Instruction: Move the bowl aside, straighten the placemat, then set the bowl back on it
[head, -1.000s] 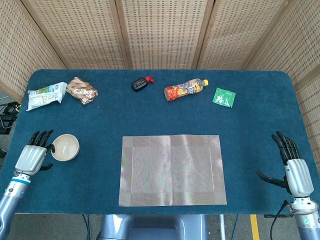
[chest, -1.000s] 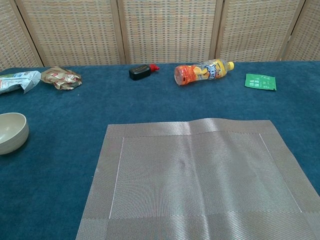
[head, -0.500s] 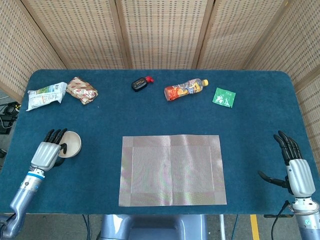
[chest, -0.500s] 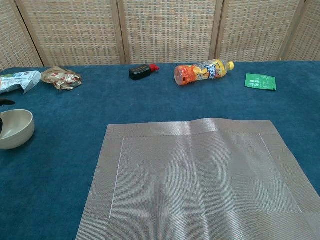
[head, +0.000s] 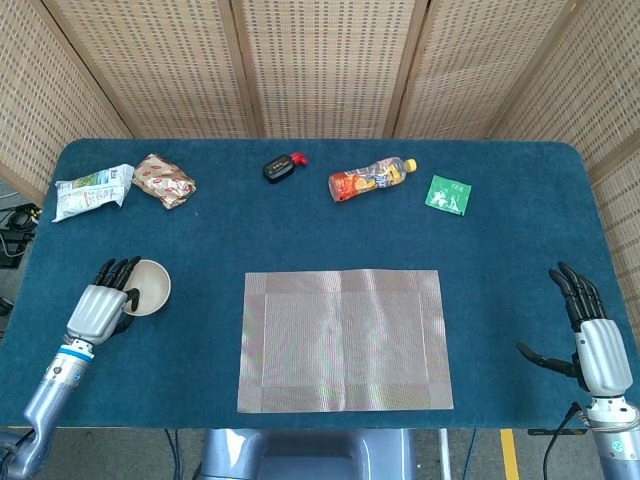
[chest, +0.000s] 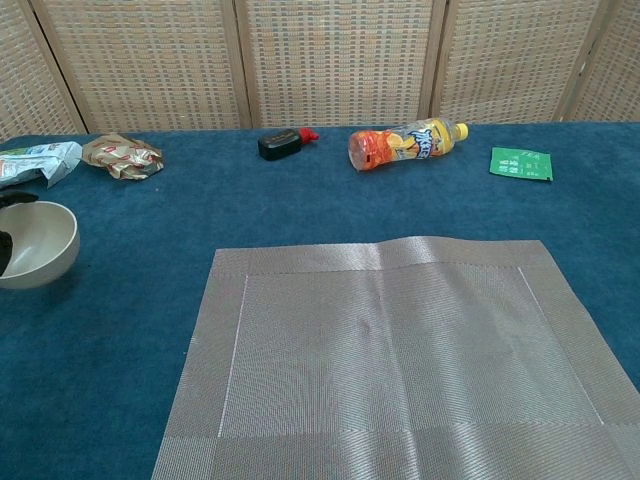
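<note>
From the head view, your left hand (head: 98, 308) sits at the left side of the blue tabletop (head: 520, 250) with its fingers hooked over the near rim of the bowl (head: 146, 288), gripping it. That bowl stands well left of the placemat (head: 344, 340), which lies flat and square at the front centre. Your right hand (head: 597, 352) is held up at the far right edge, fingers spread, holding nothing. Along the back you have a white snack bag (head: 92, 190), a brown wrapper (head: 164, 180), a small black bottle with a red cap, a bottle (head: 370, 179) on its side and a green packet (head: 449, 194).

At chest level, the bowl (chest: 37, 244) shows at the left edge with dark fingertips (chest: 5, 250) inside its rim; the placemat (chest: 400, 360) fills the foreground, with a slight ridge at its far edge.
</note>
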